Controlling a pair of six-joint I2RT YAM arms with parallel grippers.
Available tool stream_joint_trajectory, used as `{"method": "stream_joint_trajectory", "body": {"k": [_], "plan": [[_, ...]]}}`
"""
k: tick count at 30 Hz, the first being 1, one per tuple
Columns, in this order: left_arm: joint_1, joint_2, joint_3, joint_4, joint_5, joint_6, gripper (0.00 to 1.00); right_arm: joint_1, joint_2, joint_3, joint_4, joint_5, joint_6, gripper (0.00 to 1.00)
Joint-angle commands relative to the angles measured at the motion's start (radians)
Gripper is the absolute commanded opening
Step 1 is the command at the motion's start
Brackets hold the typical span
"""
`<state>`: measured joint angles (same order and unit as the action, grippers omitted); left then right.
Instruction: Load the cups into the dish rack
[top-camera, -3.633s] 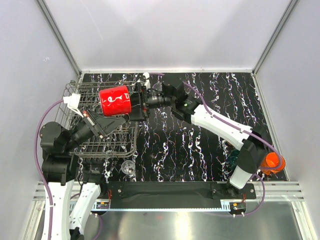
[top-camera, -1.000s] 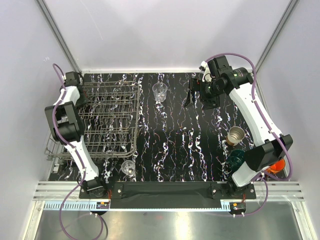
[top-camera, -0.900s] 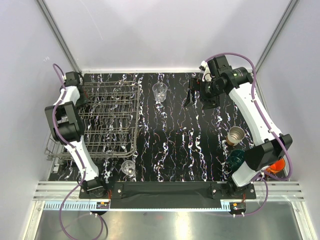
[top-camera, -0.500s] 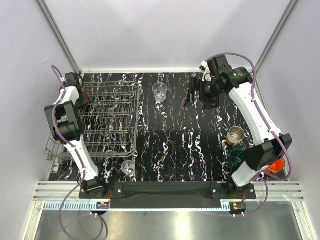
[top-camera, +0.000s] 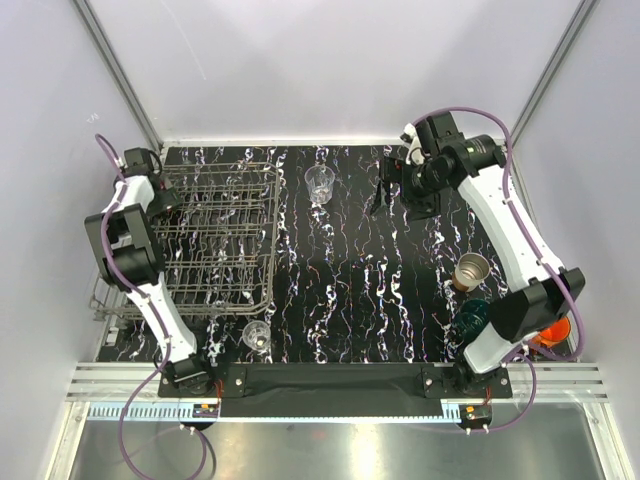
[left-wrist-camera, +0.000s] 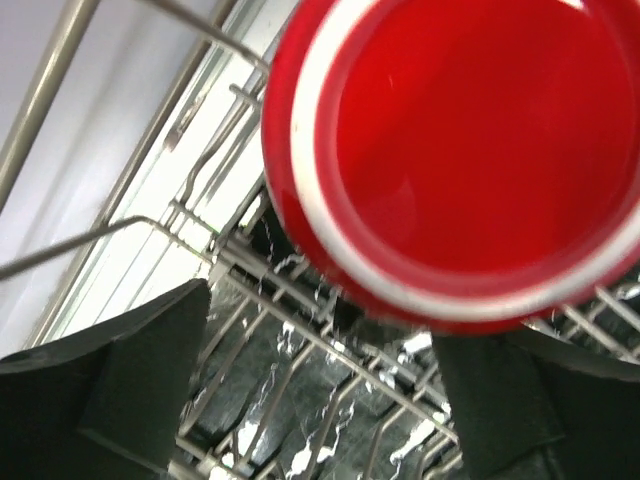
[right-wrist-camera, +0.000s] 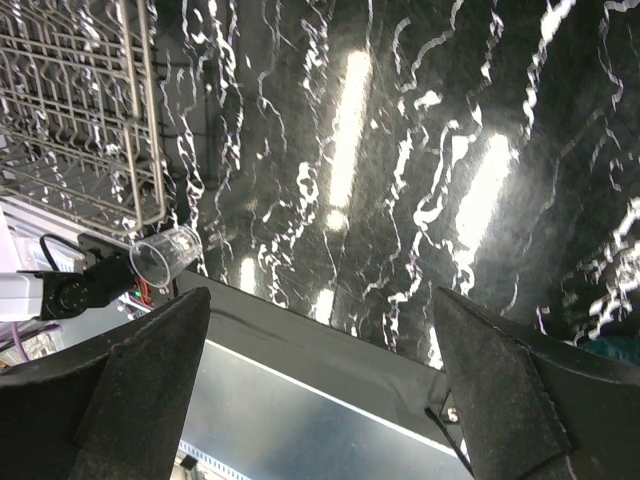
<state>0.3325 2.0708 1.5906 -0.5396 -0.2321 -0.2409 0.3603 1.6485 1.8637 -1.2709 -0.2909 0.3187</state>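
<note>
1. Left hand (left-wrist-camera: 320, 380) stands wide, gripping nothing; red cup (left-wrist-camera: 470, 150) sits just ahead, against the dish rack (top-camera: 215, 240) wires.
2. Risk: pulling back crooked may snag the rim and topple the cup out.

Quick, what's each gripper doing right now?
Left gripper: open, the red round cup with the white ring just in front of it, not gripped.
Right gripper: open, holding nothing.

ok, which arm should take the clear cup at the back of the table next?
Right. The right end effector, open, is well above and to the right of the clear cup, nothing between. The left end effector is at the rack's far corner by the red cup.
</note>
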Motion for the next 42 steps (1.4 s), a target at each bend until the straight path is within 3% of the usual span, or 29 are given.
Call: {"method": "stream_joint_trajectory", "body": {"k": [1, 8, 12, 19, 22, 27, 30, 35, 42], "plan": [[-0.012, -0.148, -0.033, 0.035, -0.004, -0.009, 0.99, -0.006, -0.124, -0.038, 0.008, 0.041, 0.02, 1.0], [-0.101, -0.317, -0.197, 0.047, 0.036, -0.055, 0.99, -0.009, -0.268, -0.15, -0.004, 0.254, 0.117, 1.0], [-0.185, -0.412, -0.288, 0.091, 0.065, -0.122, 0.99, -0.007, -0.352, -0.239, 0.011, 0.269, 0.158, 1.0], [-0.354, -0.586, -0.291, 0.095, 0.068, -0.227, 0.99, -0.011, -0.411, -0.314, 0.042, 0.282, 0.224, 1.0], [-0.51, -0.661, -0.281, 0.087, 0.044, -0.199, 0.99, -0.011, -0.391, -0.291, 0.019, 0.259, 0.203, 1.0], [-0.722, -0.771, -0.307, 0.017, 0.05, -0.187, 0.99, -0.009, -0.369, -0.345, 0.093, 0.038, 0.102, 1.0], [-0.814, -0.839, -0.326, -0.095, 0.076, -0.164, 0.93, 0.009, -0.326, -0.388, 0.142, -0.065, 0.102, 1.0], [-0.828, -1.143, -0.472, -0.172, 0.091, -0.162, 0.91, 0.247, -0.256, -0.436, 0.246, -0.047, 0.152, 1.0], [-0.826, -1.472, -0.465, -0.428, -0.142, -0.273, 0.91, 0.535, -0.092, -0.448, 0.444, -0.073, 0.26, 0.94]]}}
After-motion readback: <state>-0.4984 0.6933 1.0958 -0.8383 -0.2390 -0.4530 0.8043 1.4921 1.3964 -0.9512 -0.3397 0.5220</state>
